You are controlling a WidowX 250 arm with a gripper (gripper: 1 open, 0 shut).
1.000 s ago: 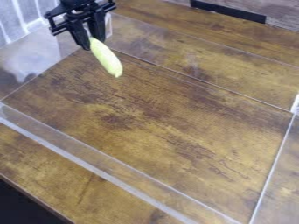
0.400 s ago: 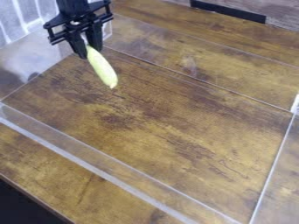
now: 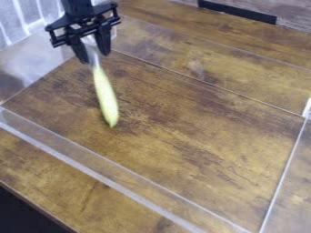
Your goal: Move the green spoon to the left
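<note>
The green spoon point(image 3: 105, 94) is a slim yellow-green strip on the wooden table, running from just under the gripper down towards the front, and it looks a little blurred. Its grey head does not show clearly. My black gripper point(image 3: 89, 45) hangs at the upper left, pointing down, right above the spoon's far end. The fingers point(image 3: 75, 43) stand apart and open, with nothing gripped between them.
A clear plastic wall point(image 3: 145, 187) runs along the front of the wooden table point(image 3: 206, 127), with another clear edge point(image 3: 289, 168) at the right. A dark object point(image 3: 237, 7) lies at the far edge.
The gripper has let go of the spoon, which it held tilted a moment ago. The spoon has dropped and now stretches out lower on the table. The gripper stayed in place and rolled slightly.
</note>
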